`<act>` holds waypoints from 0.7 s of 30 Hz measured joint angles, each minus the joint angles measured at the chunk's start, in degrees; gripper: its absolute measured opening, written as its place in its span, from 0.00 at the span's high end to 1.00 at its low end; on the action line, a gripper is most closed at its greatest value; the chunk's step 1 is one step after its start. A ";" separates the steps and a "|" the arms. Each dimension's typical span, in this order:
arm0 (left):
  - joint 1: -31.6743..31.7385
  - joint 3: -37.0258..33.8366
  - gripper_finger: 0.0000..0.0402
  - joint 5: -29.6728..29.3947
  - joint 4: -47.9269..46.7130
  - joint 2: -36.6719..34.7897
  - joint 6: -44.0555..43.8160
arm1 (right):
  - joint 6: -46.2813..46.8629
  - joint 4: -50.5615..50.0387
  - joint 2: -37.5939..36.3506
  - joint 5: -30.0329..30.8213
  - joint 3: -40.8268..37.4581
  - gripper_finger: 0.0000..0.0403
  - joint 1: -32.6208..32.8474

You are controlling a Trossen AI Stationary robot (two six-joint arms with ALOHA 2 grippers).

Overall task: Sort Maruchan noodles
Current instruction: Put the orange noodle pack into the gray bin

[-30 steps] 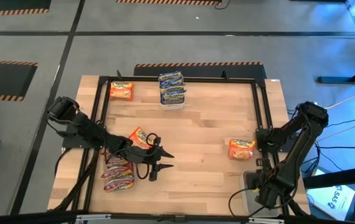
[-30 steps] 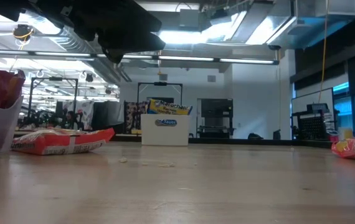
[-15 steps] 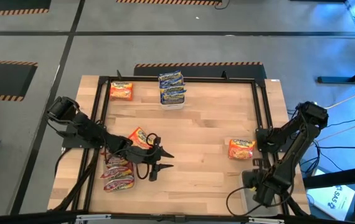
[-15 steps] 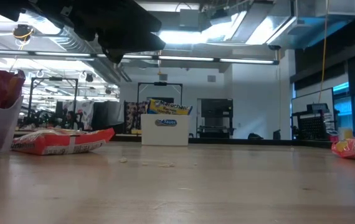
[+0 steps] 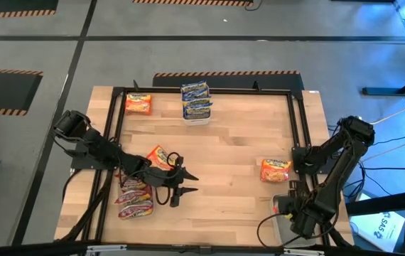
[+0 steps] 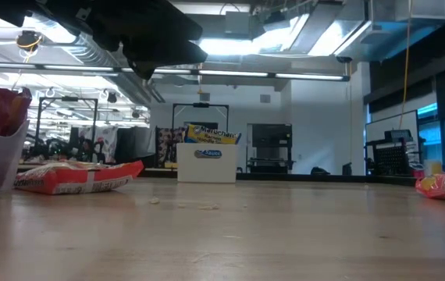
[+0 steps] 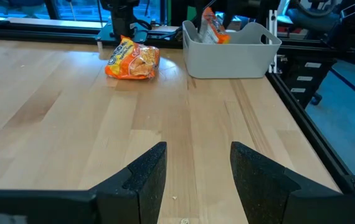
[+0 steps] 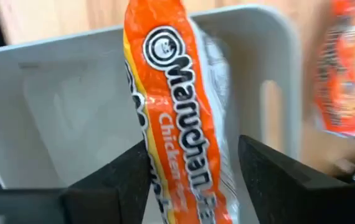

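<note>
Both grippers: on the near side of the white plastic tub (image 5: pixel 196 119) of blue flat packets (image 5: pixel 196 91).
Left gripper (image 5: pixel 175 188): near-left of that tub, fingers apart, empty.
Right gripper (image 8: pixel 193 186): near-right of it, fingers spread either side of an orange Maruchan chicken noodle packet (image 8: pixel 177 124) standing in a grey plastic tub (image 8: pixel 59 106), with a gap at one finger.

Desk (image 7: pixel 71 118): pale wood planks, smooth, slight sheen. Tub (image 7: pixel 230 56): grey plastic, matt. Noodle packet (image 8: pixel 177 124): glossy orange plastic film, crinkled. Left pincer (image 7: pixel 193 180) fingers (image 7: pixel 146 177): black, matt, look plastic. Desk frame (image 5: pixel 298 121): black metal.
</note>
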 joint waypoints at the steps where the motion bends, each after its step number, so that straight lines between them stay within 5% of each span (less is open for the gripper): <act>1: 0.00 0.00 0.58 0.01 0.02 0.00 0.00 | 0.03 -1.40 0.00 0.56 0.66 0.45 0.00; 11: 0.00 0.00 0.58 0.02 0.02 0.00 -0.35 | 4.79 -9.34 -0.02 2.07 1.75 0.47 -2.26; 21: 0.13 0.00 0.58 0.00 0.26 0.00 -0.35 | 6.07 -8.74 -0.11 -9.63 1.75 0.47 -8.36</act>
